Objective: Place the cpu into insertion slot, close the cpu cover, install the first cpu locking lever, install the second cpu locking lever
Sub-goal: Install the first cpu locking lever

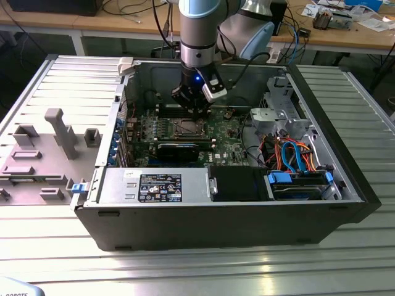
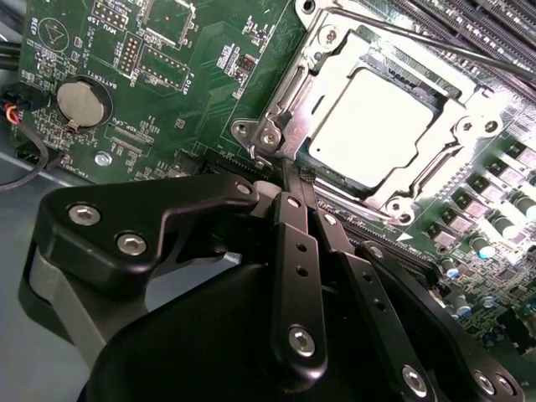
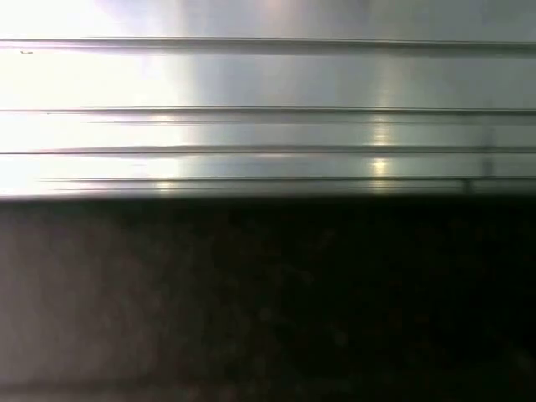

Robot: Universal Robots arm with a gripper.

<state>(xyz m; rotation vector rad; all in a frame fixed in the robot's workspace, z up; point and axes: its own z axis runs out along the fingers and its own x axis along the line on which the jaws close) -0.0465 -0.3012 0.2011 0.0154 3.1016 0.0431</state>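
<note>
In the second wrist view the cpu (image 2: 377,126) lies flat in the insertion slot (image 2: 400,203), its bright silver top showing through the window of the cpu cover (image 2: 331,63), which is down over it. A thin locking lever (image 2: 435,42) runs along the socket's far side. My gripper (image 2: 290,172) is shut, its black fingers (image 2: 297,251) pressed together, with the tips at the socket's near corner by a metal latch piece (image 2: 285,126). In the exterior view the gripper (image 1: 196,114) hangs inside the open computer case, just above the insertion slot (image 1: 188,128) on the green board (image 1: 228,139).
A black card (image 1: 178,150), a power supply (image 1: 154,185), a drive cage (image 1: 281,114) and coloured cables (image 1: 290,154) crowd the case around the board. A coin battery (image 2: 82,102) sits beside the socket. Grey fixtures (image 1: 62,132) stand on the ribbed table (image 3: 268,84) at the exterior view's left.
</note>
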